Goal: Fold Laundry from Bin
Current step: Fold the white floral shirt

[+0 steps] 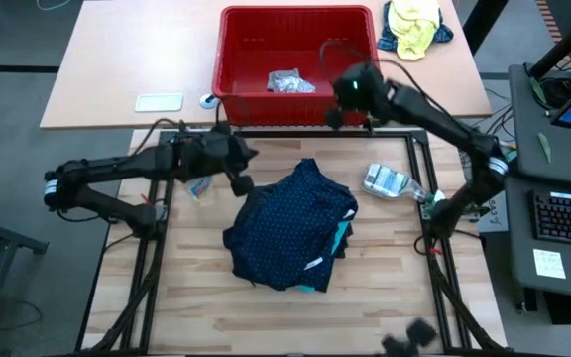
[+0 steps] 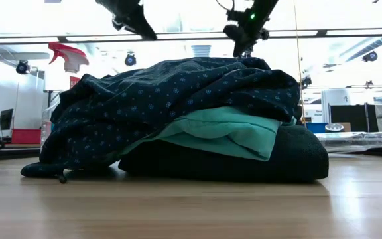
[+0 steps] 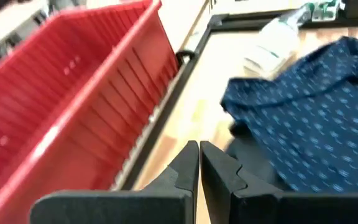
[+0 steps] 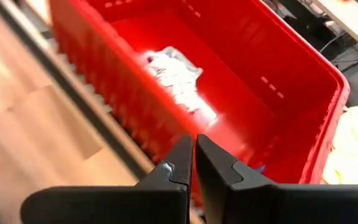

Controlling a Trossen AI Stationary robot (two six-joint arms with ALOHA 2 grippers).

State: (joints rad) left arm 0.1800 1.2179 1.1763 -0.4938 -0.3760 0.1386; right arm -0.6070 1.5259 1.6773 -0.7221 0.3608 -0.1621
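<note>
1. The left gripper [image 1: 241, 169] hangs over the wooden table [image 1: 266, 307], just off the near-left corner of the bin; its fingers [image 3: 185, 168] are pressed together with nothing between them.
2. Beside that arm a red-topped spray bottle stands on the boards.
3. On the far tabletop, left of the bin, sits a flat white card-like thing [image 1: 159, 101].
4. The bin [image 1: 228, 59], a red tub, stands on the far side, and it holds only one crumpled light grey garment [image 1: 291, 83] on its floor.
5. The rest of the laundry is heaped mid-table: a navy dotted shirt [image 1: 295, 223] draped on top, a turquoise piece [image 2: 224, 133] sandwiched under it, and a black garment [image 2: 290, 159] at the bottom.
6. The right gripper [image 1: 337, 104] hovers by the bin's near rim, fingers [image 4: 185, 165] shut tight and empty.
7. Right of the pile a clear plastic bottle [image 1: 390, 182] lies on its side.
8. A yellow-and-blue cloth bundle [image 1: 412, 28] sits past the bin's right end.
9. Farther right, a desk carries a keyboard [image 1: 568, 216]; beyond the table, the room shows a bright ceiling.
</note>
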